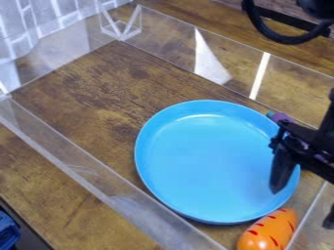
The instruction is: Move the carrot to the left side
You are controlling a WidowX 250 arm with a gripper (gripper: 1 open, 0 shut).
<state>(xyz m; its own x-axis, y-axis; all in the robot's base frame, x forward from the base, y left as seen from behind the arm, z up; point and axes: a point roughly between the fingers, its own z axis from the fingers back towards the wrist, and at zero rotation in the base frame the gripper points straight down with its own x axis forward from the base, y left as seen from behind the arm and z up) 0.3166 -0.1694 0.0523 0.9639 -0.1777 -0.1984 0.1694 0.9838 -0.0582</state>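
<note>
The carrot, a small orange toy with darker stripes, lies at the bottom right, just off the near rim of the blue plate. My gripper hangs at the right edge of the view, pointing down over the plate's right rim, above and to the right of the carrot. It is open, with nothing between its fingers. One dark finger shows fully; the other is mostly cut off by the frame edge. The carrot's leafy top does not show.
A sliver of the purple eggplant peeks out behind the gripper. Clear plastic walls fence in the wooden table. A clear stand sits at the back left.
</note>
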